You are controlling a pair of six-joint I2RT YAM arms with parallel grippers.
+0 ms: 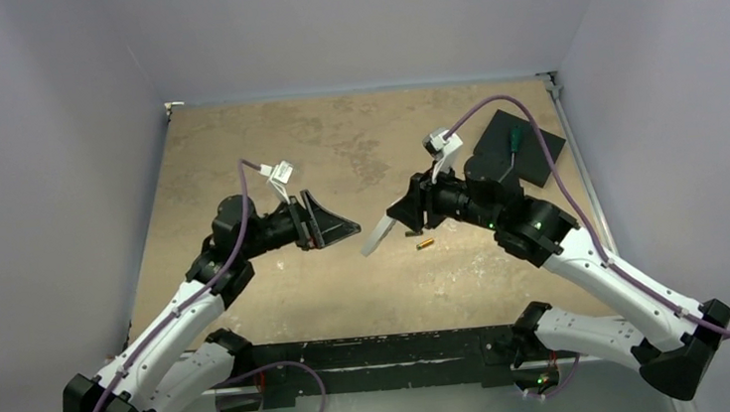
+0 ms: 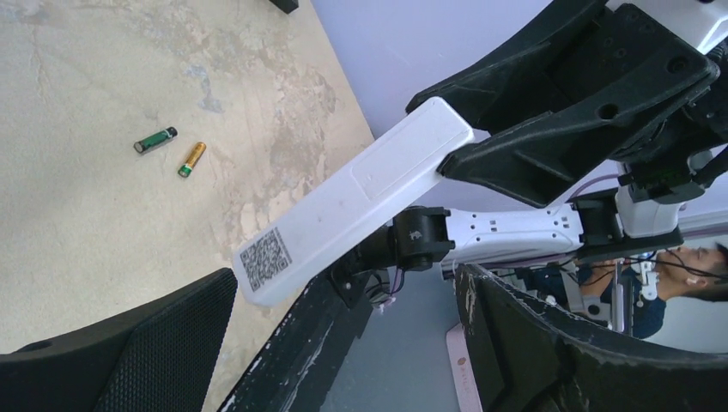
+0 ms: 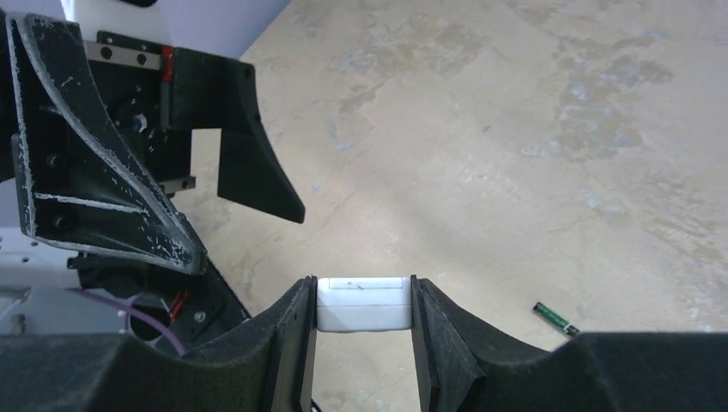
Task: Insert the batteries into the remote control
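**Remote held in the air by one end; batteries loose on the table**

Top view. The right gripper (image 1: 404, 220) is clamped on one end of the remote (image 1: 380, 234). The remote sticks out toward the left arm, clear of the table (image 1: 266, 145). The left gripper (image 1: 336, 226) faces it, jaws spread wide and holding nothing. The gold battery (image 1: 425, 245) lies on the table just beside the right gripper. The dark one lies close by it. A black pad (image 1: 492, 135) with a screwdriver (image 1: 514, 139) on it sits well apart, far right.

Left wrist view. The remote's smooth side, with a QR label (image 2: 264, 257), faces the camera. Its free end hangs between the left fingers (image 2: 129, 352) and touches neither. The dark battery (image 2: 155, 140) and the gold one lie near each other on the table, not touching.

Right wrist view. The remote's end sits square between the pads (image 3: 296, 335). Only a short stretch of it is gripped.

Risks, as I judge them:
- **Leverage:** with a long overhang on a short grip, any push from the left gripper could lever the remote round or out of the jaws.
- **Twisting:** if the left jaws close off-centre, the remote would twist.
- **Battery recess:** no open recess shows, and I cannot tell whether a cover is on. Prying one off in mid-air could drop the remote.
- **Rolling:** the batteries are round and would roll if a descending finger nudged them.
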